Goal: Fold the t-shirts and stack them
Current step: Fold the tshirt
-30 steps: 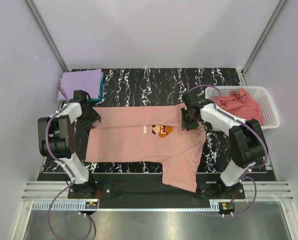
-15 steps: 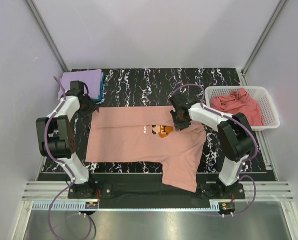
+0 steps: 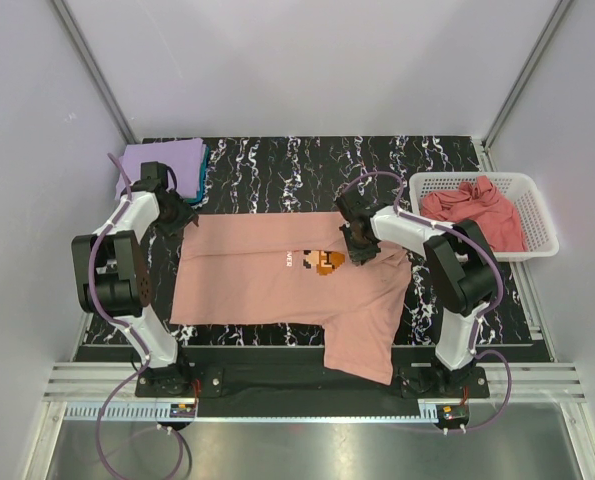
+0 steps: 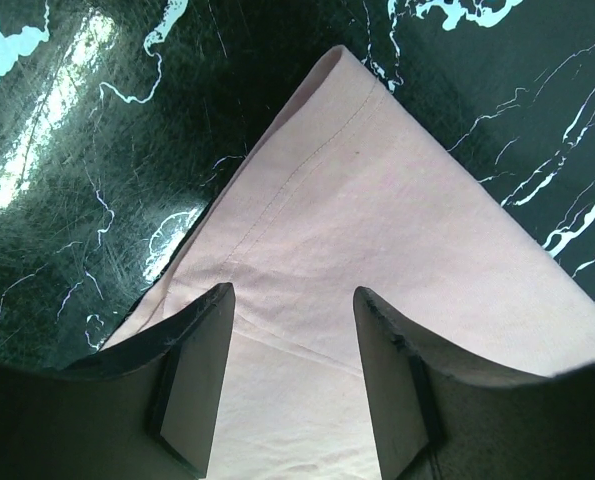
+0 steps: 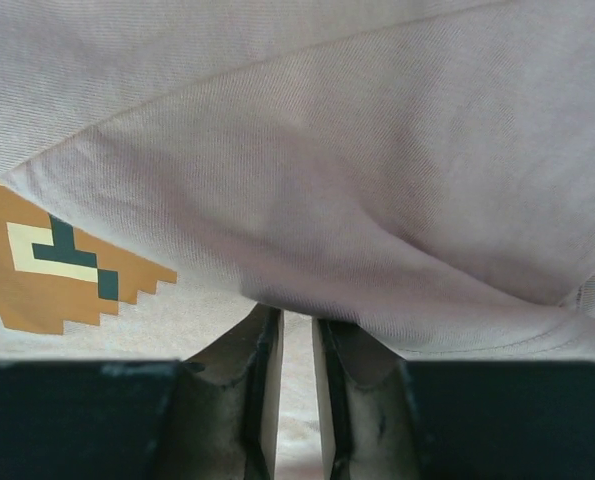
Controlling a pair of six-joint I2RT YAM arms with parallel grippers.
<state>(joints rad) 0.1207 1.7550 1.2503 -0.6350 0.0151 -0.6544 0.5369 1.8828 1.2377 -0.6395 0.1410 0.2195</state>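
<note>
A salmon-pink t-shirt (image 3: pixel 267 285) with an orange-red chest print (image 3: pixel 325 262) lies spread on the black marbled table. My left gripper (image 3: pixel 180 213) is open over the shirt's far left corner; in the left wrist view (image 4: pixel 292 295) its fingers straddle the cloth (image 4: pixel 377 220). My right gripper (image 3: pixel 357 250) sits beside the print and is closing on a fold of the shirt. In the right wrist view (image 5: pixel 297 315) the fold (image 5: pixel 377 150) drapes over the fingertips and hides them, with the print (image 5: pixel 47 260) at the left.
A folded lavender t-shirt (image 3: pixel 162 160) lies on a teal one (image 3: pixel 205 160) at the far left corner. A white lattice basket (image 3: pixel 537 215) at the right holds a crumpled rose-pink t-shirt (image 3: pixel 472 210). The spread shirt's lower right part hangs over the near table edge.
My right gripper has moved left toward the print. My left gripper has risen a little at the shirt's far left corner.
</note>
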